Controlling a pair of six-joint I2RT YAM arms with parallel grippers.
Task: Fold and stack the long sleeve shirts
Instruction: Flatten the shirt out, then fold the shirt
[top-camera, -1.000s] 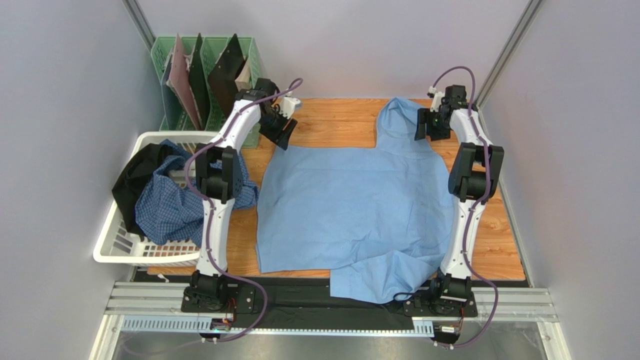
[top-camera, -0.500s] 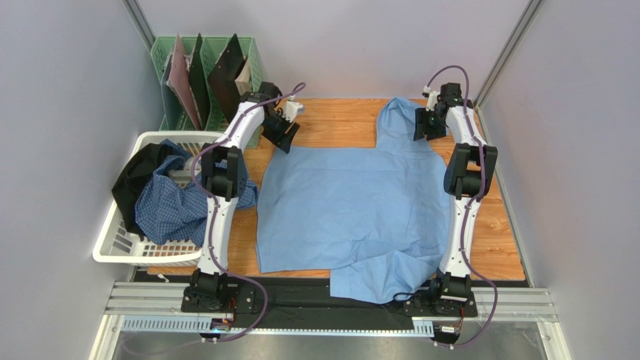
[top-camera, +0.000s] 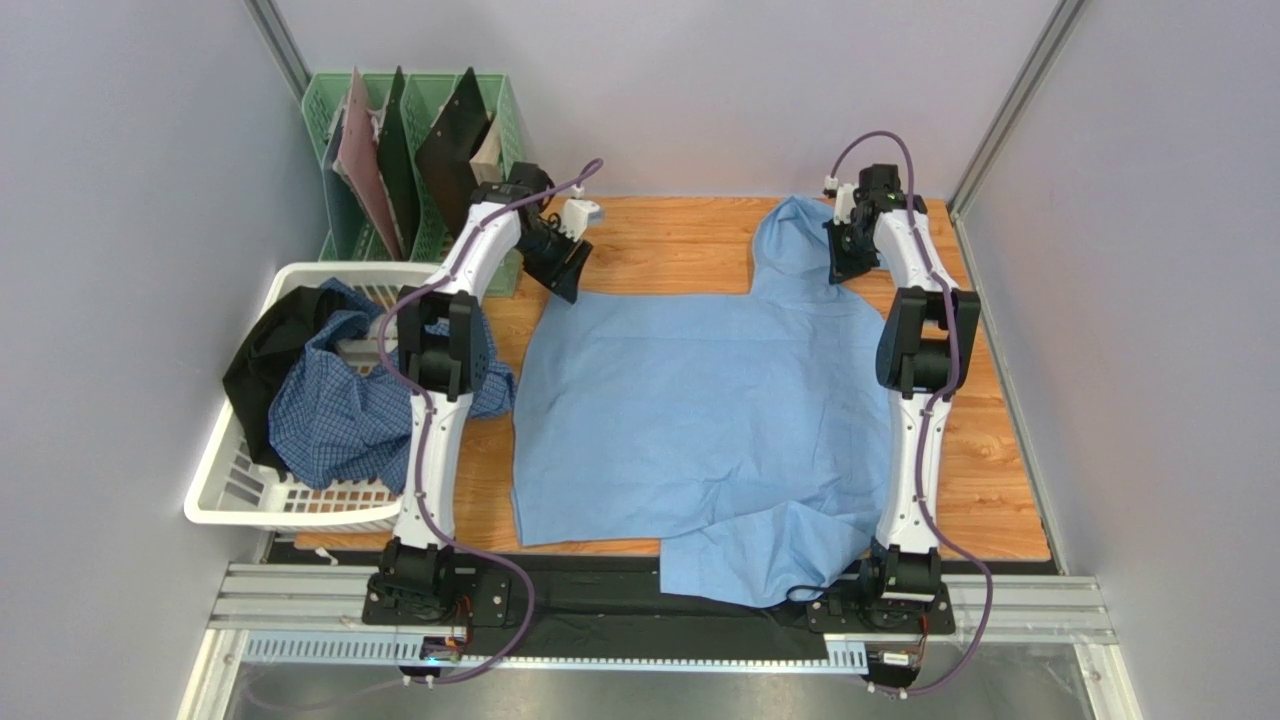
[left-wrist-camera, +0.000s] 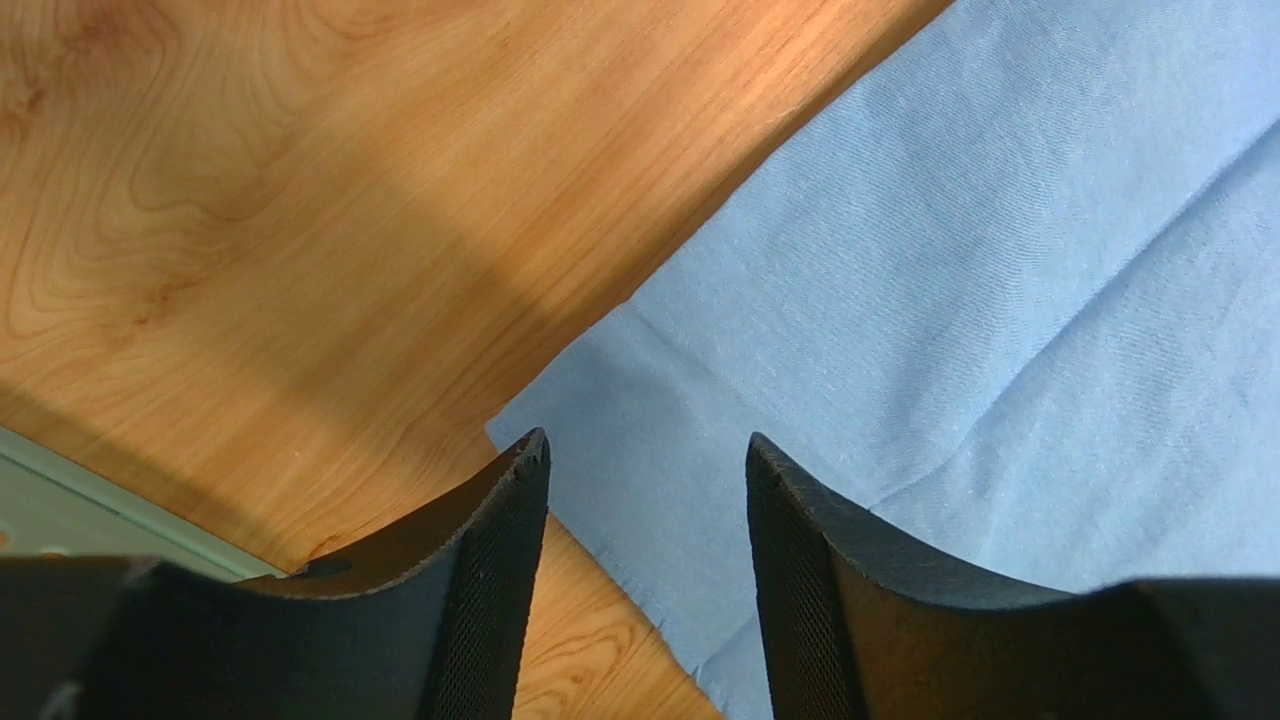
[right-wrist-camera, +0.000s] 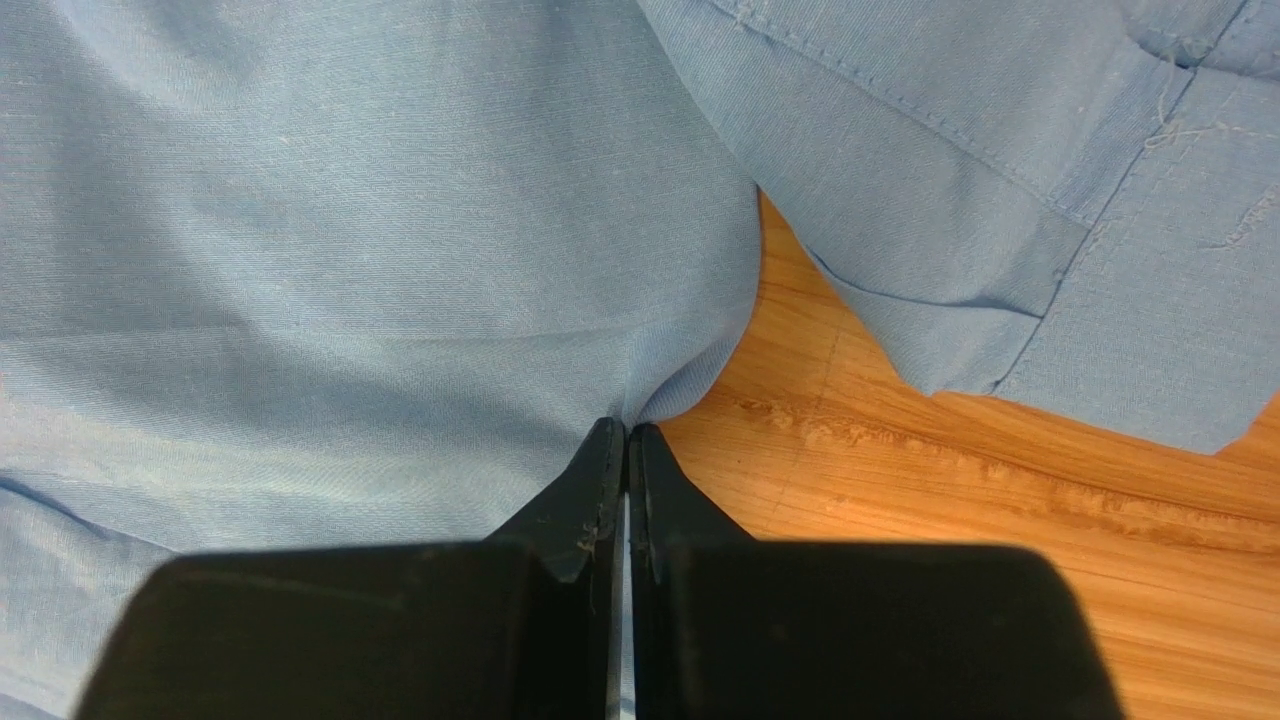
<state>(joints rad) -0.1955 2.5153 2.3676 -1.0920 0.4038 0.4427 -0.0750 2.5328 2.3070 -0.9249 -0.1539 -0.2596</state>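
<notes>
Two pincers work the far end of the brown wooden tabletop (top-camera: 661, 240). L pincer (top-camera: 564, 270) is partly open, w/ nothing held between its black fingers (left-wrist-camera: 481, 585). Directly under its gap lies the far-L corner of the plain light-blue cloth long-sleeve shirt (top-camera: 706, 405). In the L wrist view the corner's tip sits just beside one finger. From there one cloth edge runs diagonally away ahead of the pincer, and the wood on the outer side of that edge is bare.

R pincer (top-camera: 846, 255) is clamped, fingers pressed together, w/ a pucker of the same shirt drawn into the tips. Just beside those tips in the R wrist view are a patch of bare wood and a stitched, double-layered cloth edge.

Btwn the two pincers runs a strip of bare wood along the shirt's far edge. The green plastic file rack (top-camera: 338, 120) stands just beside the L pincer, on its outer side. The R pincer is near the table's far edge and the grey corner post (top-camera: 1014, 105).

Toward the bases from both pincers the shirt lies spread mostly flat btwn the arms. Its near sleeve is rumpled and hangs over the table's near edge by the R arm's base.

The blue-and-white small-checked cloth shirt (top-camera: 338, 413) is well apart from the L pincer. It sits bunched in the white plastic lattice basket (top-camera: 226, 495) next to a black garment (top-camera: 278, 353), spilling over the rim by the L arm's elbow.
</notes>
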